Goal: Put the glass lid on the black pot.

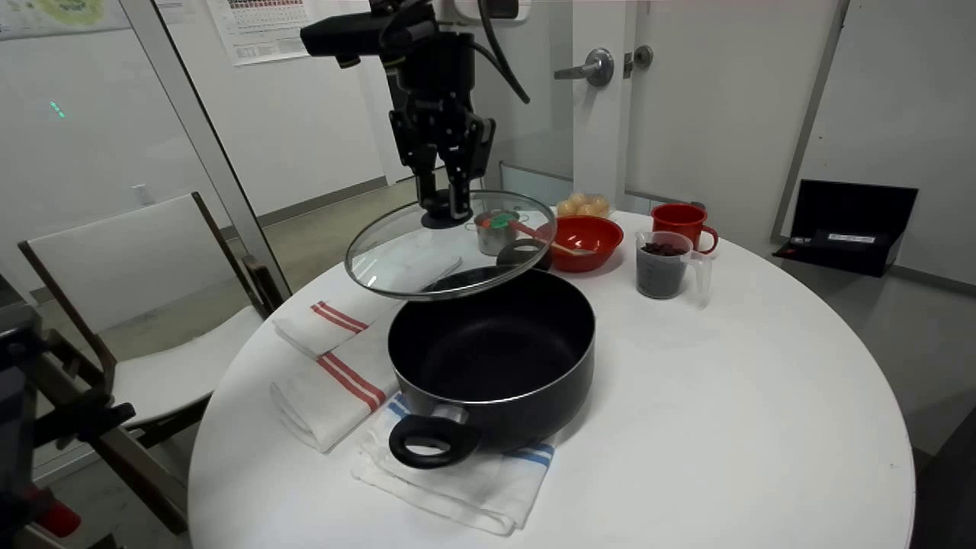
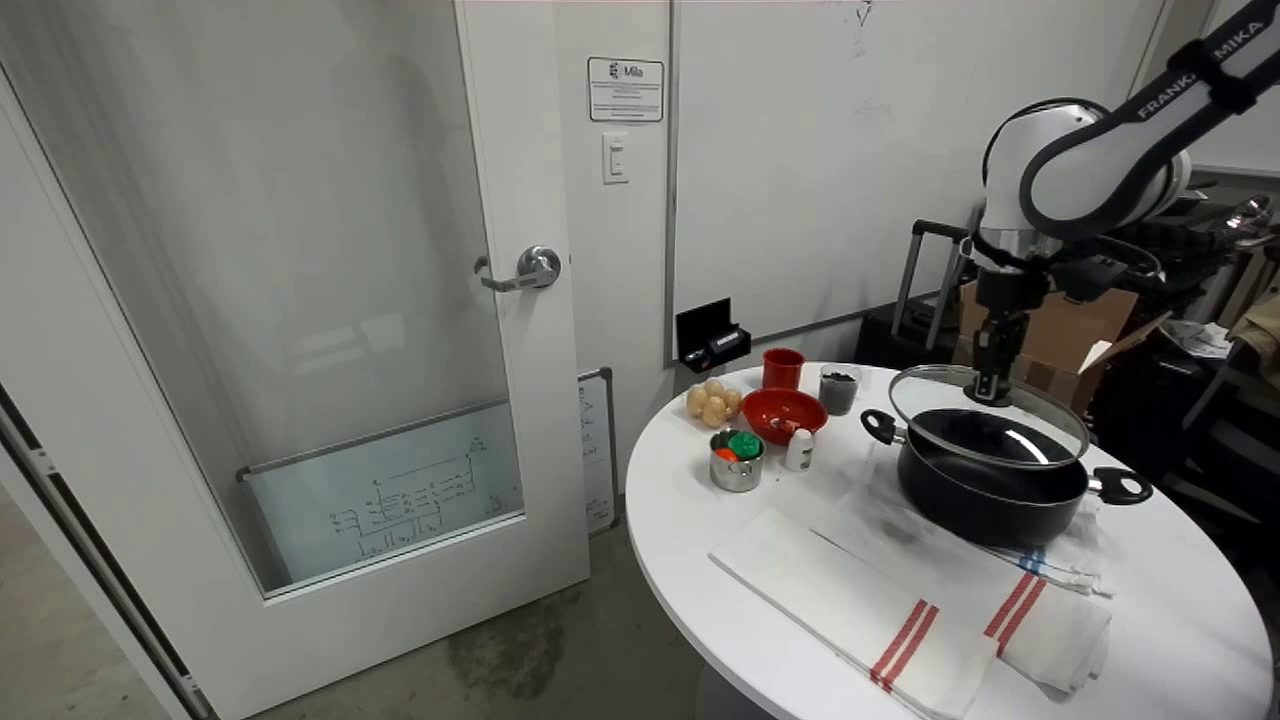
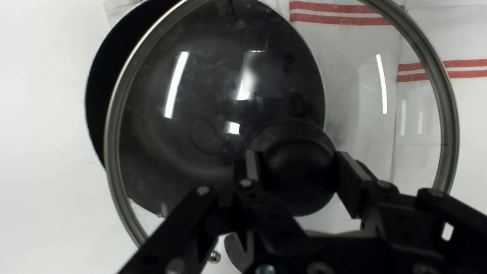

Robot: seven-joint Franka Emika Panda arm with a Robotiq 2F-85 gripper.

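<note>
Placing step in hand: glass lid (image 1: 451,250) aloft above the black pot (image 2: 970,505), not yet seated

Round tabletop (image 1: 740,412), so no corners to reckon from. Pot stands toward the right edge in an exterior view; a blue-striped dish towel (image 1: 461,488) lies partly under it. Lid hangs over it, apparently off-centre: in the wrist view it overreaches the pot on the side of the red-striped dish towels (image 1: 328,400) and leaves a crescent of pot uncovered opposite. Looks apart from the rim and, in an exterior view, a little tilted.

Gripper (image 1: 443,197) grasps the lid by its dark knob (image 3: 298,173), fingers (image 3: 352,186) clenched on both sides of it.

Judgement: carrying mostly done, alignment not. Next move calls for a sideways shift away from the red stripes, levelling, then a slow descent until the rim seats all round; only then release. Let go here, the lid would likely catch and slide.

Writing: robot arm (image 2: 1085,190) reads FRANKA, then MIKA, a dark strap (image 2: 1212,75) hiding what lies between (EMIKA, presumably). Wall sign (image 2: 626,90) headed "Mila"; print beneath too small. Low whiteboard (image 2: 390,500) bears handwriting, unreadable. Small white bottle (image 2: 800,452), nearer the tabletop's left edge there, has print that does not resolve. Black box (image 1: 848,229), past the far right edge, shows a pale label (image 1: 852,239), illegible.
</note>
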